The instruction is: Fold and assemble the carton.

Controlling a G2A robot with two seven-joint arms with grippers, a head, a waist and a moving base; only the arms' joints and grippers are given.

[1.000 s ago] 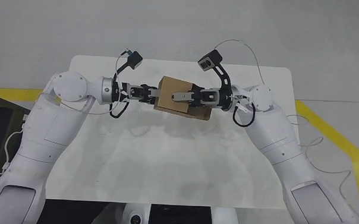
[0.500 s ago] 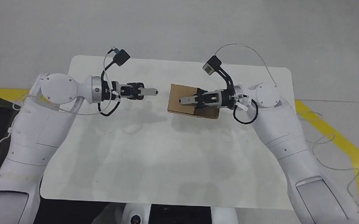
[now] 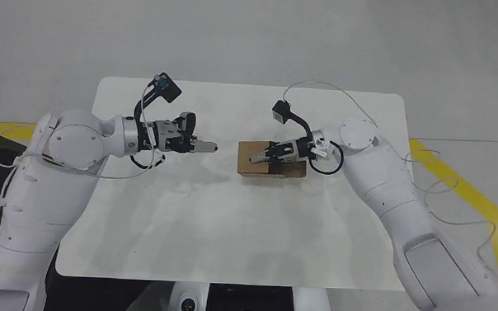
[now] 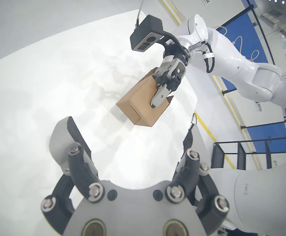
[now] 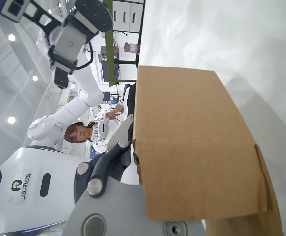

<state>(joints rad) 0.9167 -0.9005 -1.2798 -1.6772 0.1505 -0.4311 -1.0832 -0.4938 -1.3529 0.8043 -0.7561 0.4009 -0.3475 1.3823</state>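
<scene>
Brown carton (image 3: 265, 169) | right pincer (image 3: 257, 158) clamps it | left pincer (image 3: 209, 146) spread, apart

Gap between left fingers (image 3: 204, 144) and carton (image 3: 269, 169)

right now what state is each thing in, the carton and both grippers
carton: folded into a box shape, near end closed, held above the table
right gripper: shut on the carton's wall, one finger lying across its top face
left gripper: open, holding nothing, apart from the carton and pointing toward it
</scene>
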